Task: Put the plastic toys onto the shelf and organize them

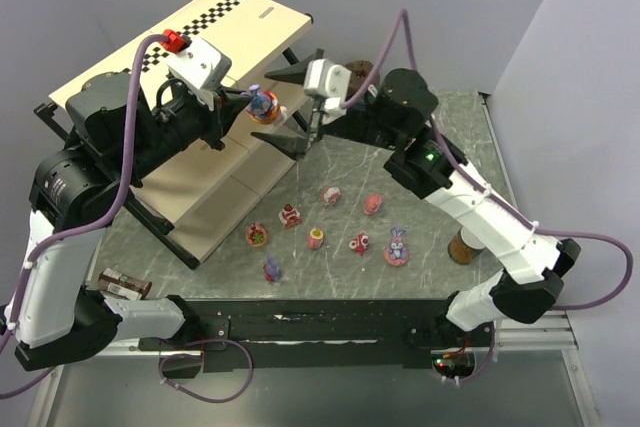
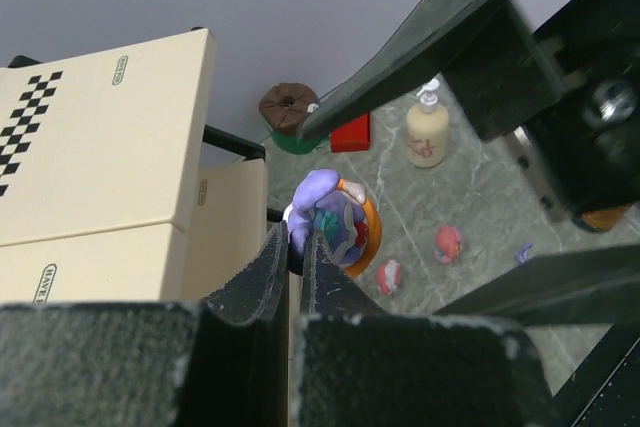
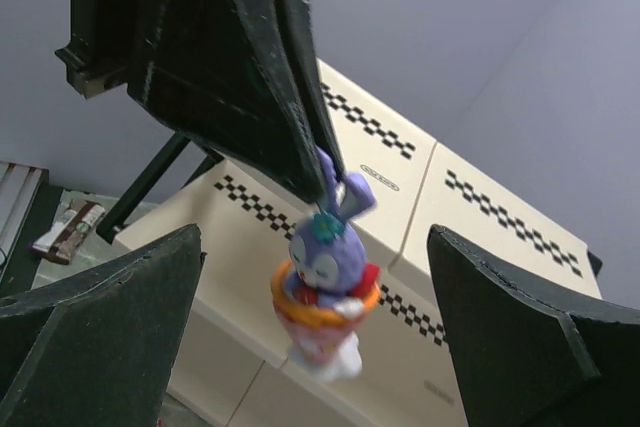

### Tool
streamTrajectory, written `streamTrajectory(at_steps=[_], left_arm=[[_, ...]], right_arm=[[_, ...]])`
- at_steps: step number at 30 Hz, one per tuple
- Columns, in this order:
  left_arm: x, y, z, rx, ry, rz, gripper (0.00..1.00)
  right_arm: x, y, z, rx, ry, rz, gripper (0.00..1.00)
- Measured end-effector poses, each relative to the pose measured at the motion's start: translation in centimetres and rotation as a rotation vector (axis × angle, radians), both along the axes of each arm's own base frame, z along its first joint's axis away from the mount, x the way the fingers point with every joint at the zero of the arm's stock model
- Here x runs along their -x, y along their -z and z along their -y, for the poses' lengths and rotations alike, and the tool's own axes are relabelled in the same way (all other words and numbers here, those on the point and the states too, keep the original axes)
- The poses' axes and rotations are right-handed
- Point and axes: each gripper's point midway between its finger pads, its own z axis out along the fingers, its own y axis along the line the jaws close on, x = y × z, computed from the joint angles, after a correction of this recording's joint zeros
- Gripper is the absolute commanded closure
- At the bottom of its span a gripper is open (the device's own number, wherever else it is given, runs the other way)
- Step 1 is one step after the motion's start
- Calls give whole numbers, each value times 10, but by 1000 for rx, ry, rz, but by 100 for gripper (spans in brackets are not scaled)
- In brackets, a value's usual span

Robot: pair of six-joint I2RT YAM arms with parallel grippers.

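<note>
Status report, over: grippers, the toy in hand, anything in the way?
Left gripper shut on purple-blue plastic bunny toy by its ear, beside cream three-tier shelf. Right gripper open, jaws flanking the bunny. Other small toys on grey marbled table.

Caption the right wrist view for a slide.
Shut left gripper dangles a bunny by its ear within the open right gripper, shelf behind.
</note>
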Motion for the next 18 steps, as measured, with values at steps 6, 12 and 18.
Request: streamTrajectory(at_steps=[6, 12, 18], left_arm=[[3, -2, 5, 30, 23, -11, 99], [3, -3, 6, 44, 27, -19, 99], [1, -5, 5, 52, 13, -11, 93]], right_arm=[[-14, 19, -23, 23, 59, -28, 9], [-37, 23, -31, -5, 202, -34, 17], [-43, 12, -30, -54, 292, -10, 78]])
